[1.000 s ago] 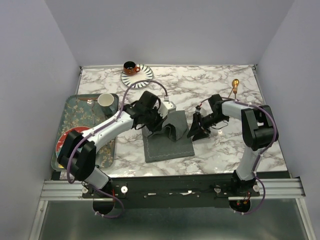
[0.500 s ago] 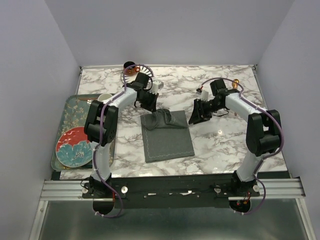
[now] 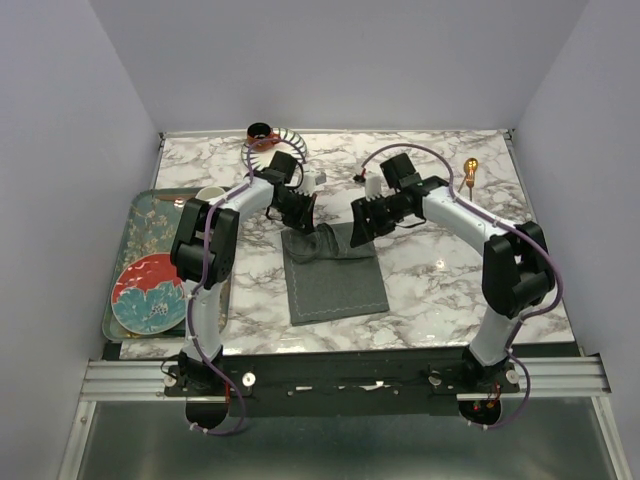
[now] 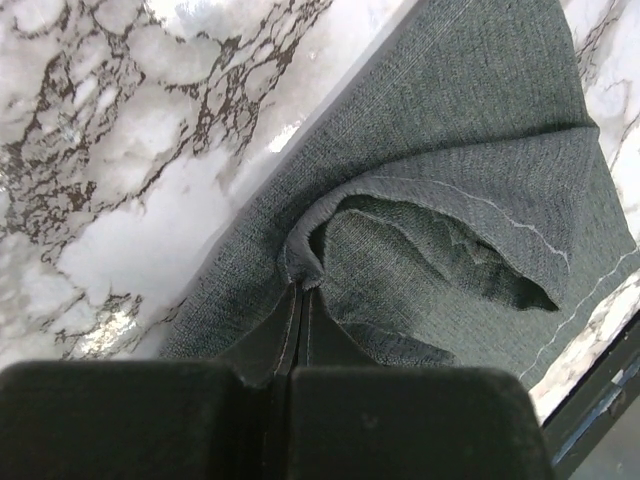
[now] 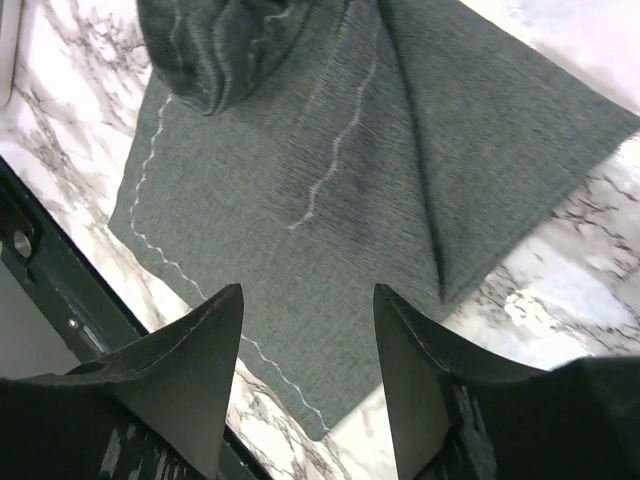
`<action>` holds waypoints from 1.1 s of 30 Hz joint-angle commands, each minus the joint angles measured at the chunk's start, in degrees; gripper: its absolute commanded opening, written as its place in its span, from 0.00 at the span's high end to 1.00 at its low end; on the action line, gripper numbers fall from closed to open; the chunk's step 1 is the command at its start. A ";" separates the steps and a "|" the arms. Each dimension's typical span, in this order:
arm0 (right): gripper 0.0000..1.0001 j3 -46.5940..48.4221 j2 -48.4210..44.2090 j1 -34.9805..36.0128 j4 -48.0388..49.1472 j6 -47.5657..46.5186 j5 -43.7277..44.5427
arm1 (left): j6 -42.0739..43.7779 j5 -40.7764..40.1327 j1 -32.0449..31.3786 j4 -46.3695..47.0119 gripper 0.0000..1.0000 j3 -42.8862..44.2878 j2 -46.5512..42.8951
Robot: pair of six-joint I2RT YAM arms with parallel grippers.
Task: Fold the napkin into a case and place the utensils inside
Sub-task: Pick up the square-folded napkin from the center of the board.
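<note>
Right claw (image 5: 308, 300) shifted over napkin (image 3: 338, 280) edge; left claw (image 4: 297, 345) seemingly pinching it.

Left end effector (image 4: 297, 300) clamped closed, right end effector (image 5: 308, 300) spread wide.

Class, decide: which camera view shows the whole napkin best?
Top external: nearly all of the napkin shows, its far edge bunched. Left wrist shows much of the napkin around the fold pinched in the left gripper; right wrist, only part of it.
</note>
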 commanded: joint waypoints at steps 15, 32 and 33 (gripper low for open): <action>0.25 -10.29 -6.24 8.99 19.25 -13.90 7.29 | -1.88 3.65 0.43 -0.19 1.00 -2.19 -1.25; 0.26 -10.39 -1.60 16.03 19.62 -29.77 19.67 | -1.61 4.09 1.13 -0.54 1.00 -1.39 -0.98; 0.28 -10.13 -1.25 16.03 19.53 -29.50 22.30 | -1.61 4.18 1.13 -0.54 1.00 -1.39 -1.07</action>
